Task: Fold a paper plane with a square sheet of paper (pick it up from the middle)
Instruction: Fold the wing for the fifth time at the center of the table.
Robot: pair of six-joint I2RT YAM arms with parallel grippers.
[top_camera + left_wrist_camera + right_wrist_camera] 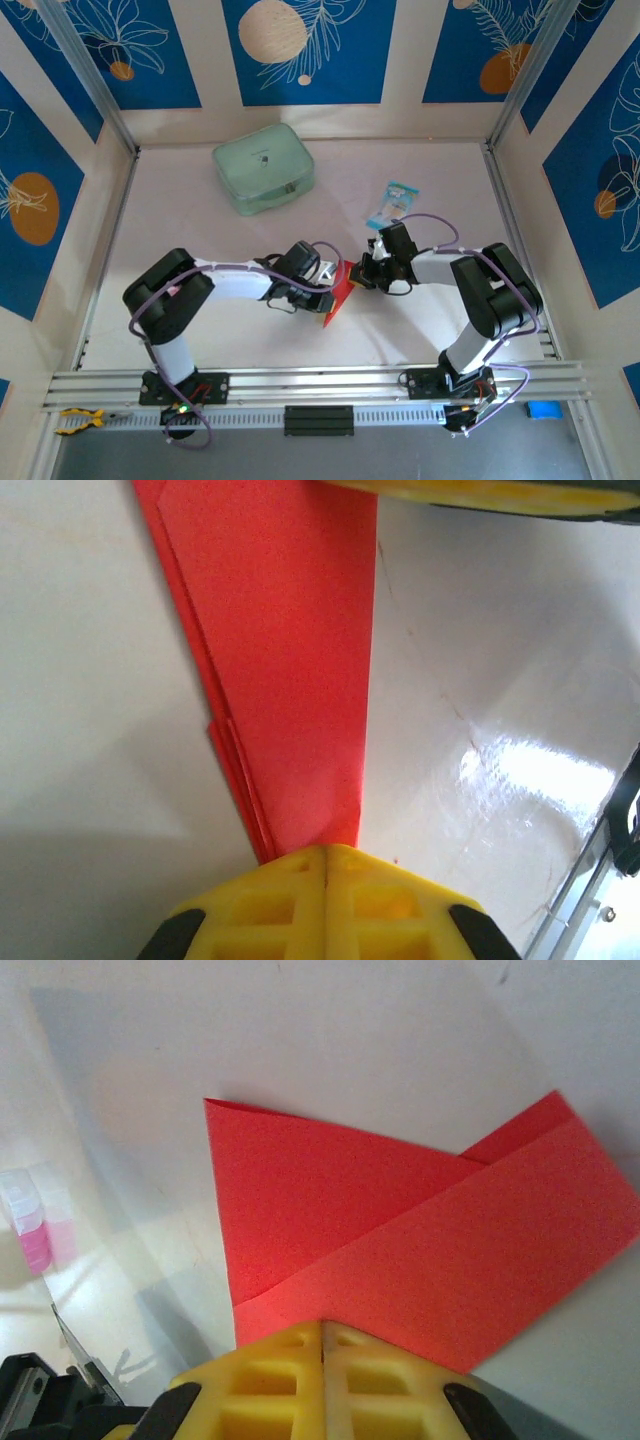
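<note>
**A:** How do the claws stand?

**B:** Both are closed. At the bottom of the left wrist view, the left claw [326, 855] has its two yellow pads pressed flat together. The narrow tip of the red paper [285, 650] is pinched between them.

**A:** And the other one?

**B:** The right claw [323, 1328] is the same. Its pads meet along a thin seam at bottom centre and are clamped on the paper's lower edge.

**A:** Where is the paper from above?

**B:** It sits in the lower middle of the frame, between the two claws. One claw comes in from the left and the other from the right. I cannot tell whether the paper touches the table [200, 240].

**A:** What about shape and texture?

**B:** It is thin, matte and faintly grainy. In the left wrist view it is a long wedge, broad at the top and tapering down to the pads, with stacked layer edges along its left side. In the right wrist view a sharp-cornered triangle lies at the upper left and a broad band runs off to the right. Another corner peeks out at the upper right. The pads are moulded yellow with grid-like recesses. The table is pale and smooth, with glossy glare.

**A:** Anything else?

**B:** A rounded, pale green zip pouch [263, 167] lies at the upper left. A small blue-white packet [392, 203] lies to its right. Both are well apart from the paper.
</note>
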